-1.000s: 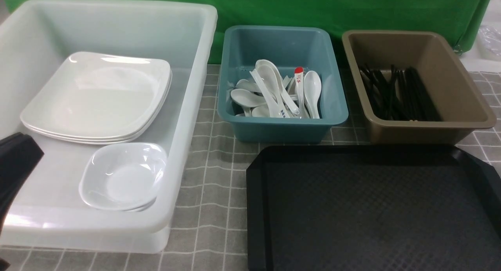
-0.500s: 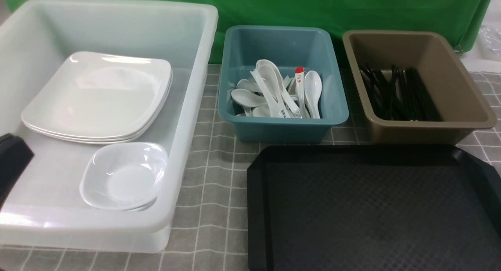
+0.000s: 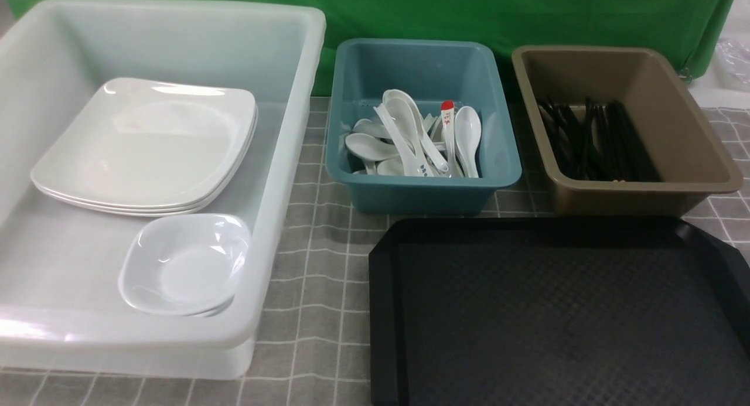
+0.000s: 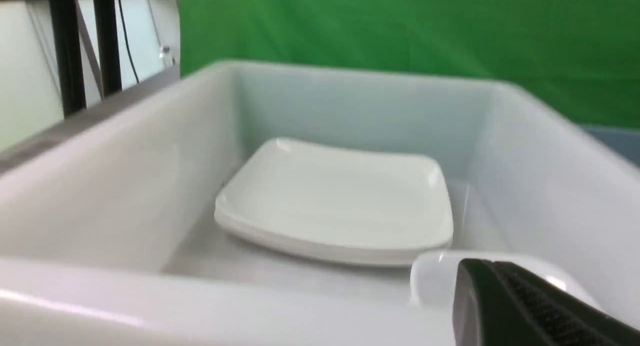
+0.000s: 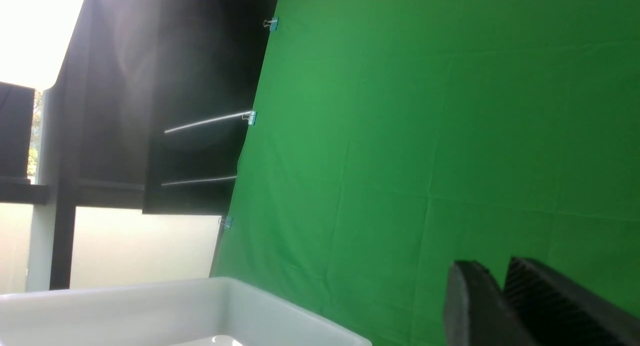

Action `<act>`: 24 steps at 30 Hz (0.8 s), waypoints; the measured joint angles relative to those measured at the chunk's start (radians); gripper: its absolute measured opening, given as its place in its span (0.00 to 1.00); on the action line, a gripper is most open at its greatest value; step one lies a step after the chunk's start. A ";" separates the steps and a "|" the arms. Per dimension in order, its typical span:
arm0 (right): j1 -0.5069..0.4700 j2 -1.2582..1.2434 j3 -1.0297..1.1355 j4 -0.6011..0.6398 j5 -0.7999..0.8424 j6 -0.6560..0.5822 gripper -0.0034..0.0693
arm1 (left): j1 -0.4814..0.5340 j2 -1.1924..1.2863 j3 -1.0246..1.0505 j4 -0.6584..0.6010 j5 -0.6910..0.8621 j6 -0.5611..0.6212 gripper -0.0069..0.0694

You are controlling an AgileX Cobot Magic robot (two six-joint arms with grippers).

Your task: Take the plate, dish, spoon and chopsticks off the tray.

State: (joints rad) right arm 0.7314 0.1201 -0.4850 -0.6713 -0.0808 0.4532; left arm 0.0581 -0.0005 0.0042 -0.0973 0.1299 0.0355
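The black tray [image 3: 556, 312] lies at the front right with nothing on it. A stack of large white plates [image 3: 146, 145] sits in the white tub, and the front view also shows small white dishes [image 3: 184, 264] nested in front of it. White spoons [image 3: 410, 139] lie in the teal tub. Black chopsticks [image 3: 592, 142] lie in the brown tub. Neither arm shows in the front view. My left gripper [image 4: 475, 281] is shut and empty over the tub's near rim, in front of the dish [image 4: 435, 281] and plates [image 4: 340, 201]. My right gripper [image 5: 492, 276] is raised toward the green backdrop, slightly open and empty.
The big translucent white tub [image 3: 293, 72] fills the left side. The teal tub [image 3: 422, 189] and the brown tub [image 3: 621, 198] stand side by side behind the tray. A grey checked cloth [image 3: 316, 277] covers the table, with a green backdrop [image 3: 469, 13] behind.
The black part of my left arm at the front view's left edge has slid back out of that view. Everything in the tubs and the tray is still.
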 joint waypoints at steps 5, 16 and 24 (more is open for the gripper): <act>0.000 0.000 0.000 0.000 0.000 0.000 0.26 | 0.001 0.000 0.003 0.001 0.093 0.027 0.09; 0.000 0.000 0.000 0.000 0.000 0.000 0.28 | 0.001 0.000 0.003 0.019 0.095 0.036 0.09; 0.000 0.000 0.000 0.000 0.000 0.000 0.30 | 0.001 0.000 0.003 0.019 0.096 0.036 0.09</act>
State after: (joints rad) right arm 0.7314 0.1201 -0.4850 -0.6713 -0.0808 0.4532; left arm 0.0596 -0.0005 0.0072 -0.0782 0.2260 0.0713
